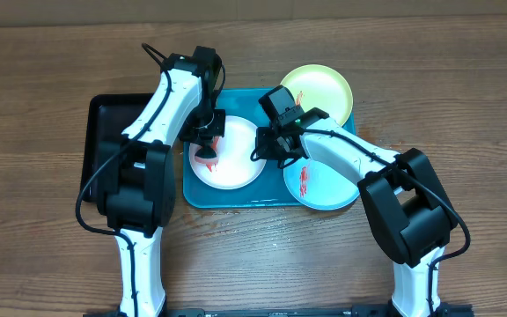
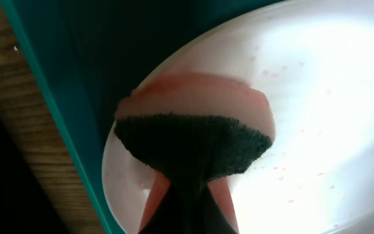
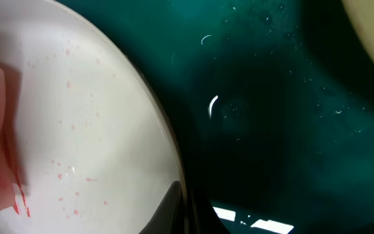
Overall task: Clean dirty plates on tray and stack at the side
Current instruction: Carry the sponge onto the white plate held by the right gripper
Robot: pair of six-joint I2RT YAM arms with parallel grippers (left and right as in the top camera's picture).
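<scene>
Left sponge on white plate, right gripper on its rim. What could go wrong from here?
1. Right gripper seems to pinch only the rim of the round white plastic plate; pressure from the left gripper's pink-and-green sponge could twist it loose.
2. The light teal round plastic plate, sauce-smeared, overlaps the turquoise rectangular plastic tray's rim beside the right arm; a nudge may tip it.

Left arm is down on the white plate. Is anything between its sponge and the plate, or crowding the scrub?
Nothing visible. The left gripper holds the sponge pressed against the white plate, near its left rim. The right gripper appears to pinch the plate's right rim, clear of the sponge.
</scene>
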